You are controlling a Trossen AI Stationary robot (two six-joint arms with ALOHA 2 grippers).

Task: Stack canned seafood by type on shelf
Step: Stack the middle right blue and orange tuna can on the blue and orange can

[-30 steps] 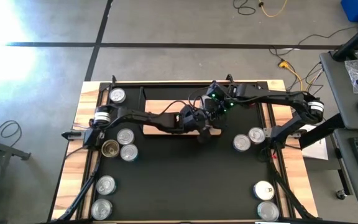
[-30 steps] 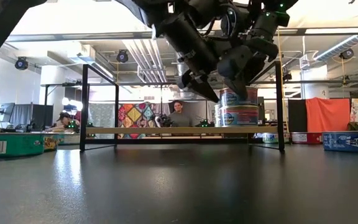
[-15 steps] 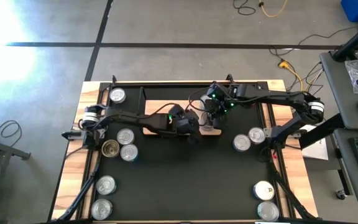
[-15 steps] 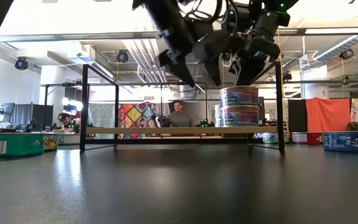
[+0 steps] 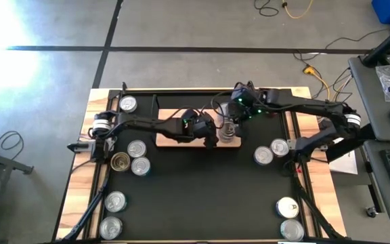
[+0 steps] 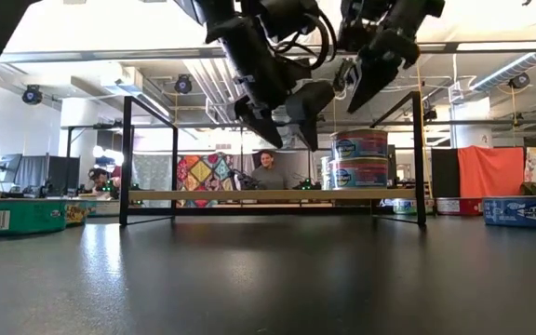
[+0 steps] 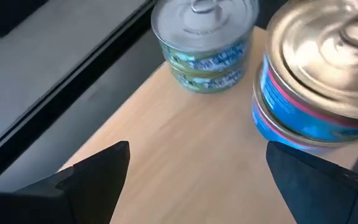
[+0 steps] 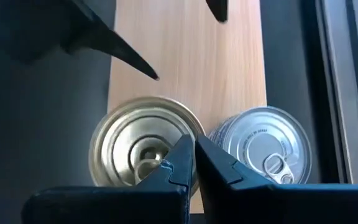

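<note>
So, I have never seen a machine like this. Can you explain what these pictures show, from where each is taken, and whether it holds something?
It is a robot with two dark arms at a table. One camera looks straight down, one sits at table height, and one rides on each wrist. On the wooden shelf stand two short stacks of cans: a blue stack and a green stack. More loose cans lie on the black mat. The left gripper hangs open above the shelf, holding nothing. The right gripper is shut and empty, above the stacks.
</note>
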